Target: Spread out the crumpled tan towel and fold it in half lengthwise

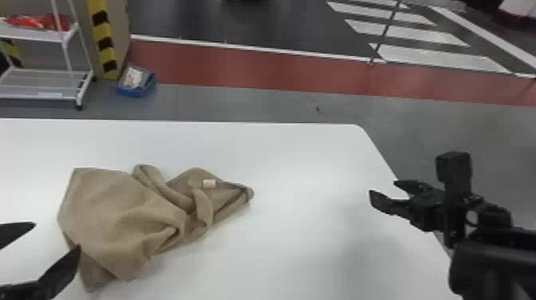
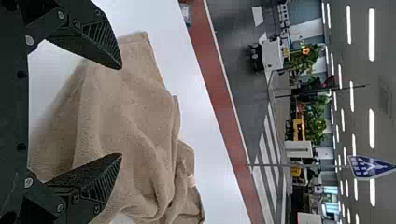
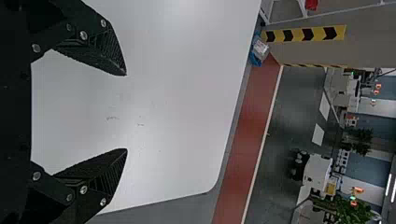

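Observation:
The tan towel (image 1: 115,211) lies crumpled on the left half of the white table, a small pale tag near its folded right end. My left gripper (image 1: 56,241) stands open at the towel's near left edge. In the left wrist view the towel (image 2: 135,107) spreads beyond and between the parted fingers of the left gripper (image 2: 121,112), and none of it looks pinched. Over the table's right edge, well apart from the towel, is my right gripper (image 1: 381,189). The right wrist view has the right gripper (image 3: 126,112) open, with bare tabletop between its fingers.
The white table (image 1: 303,159) has a rounded far right corner. Past its far edge, on the floor, are a blue bin (image 1: 135,81) and a white shelf cart (image 1: 44,83). A yellow-and-black striped post (image 1: 104,40) rises beside the cart.

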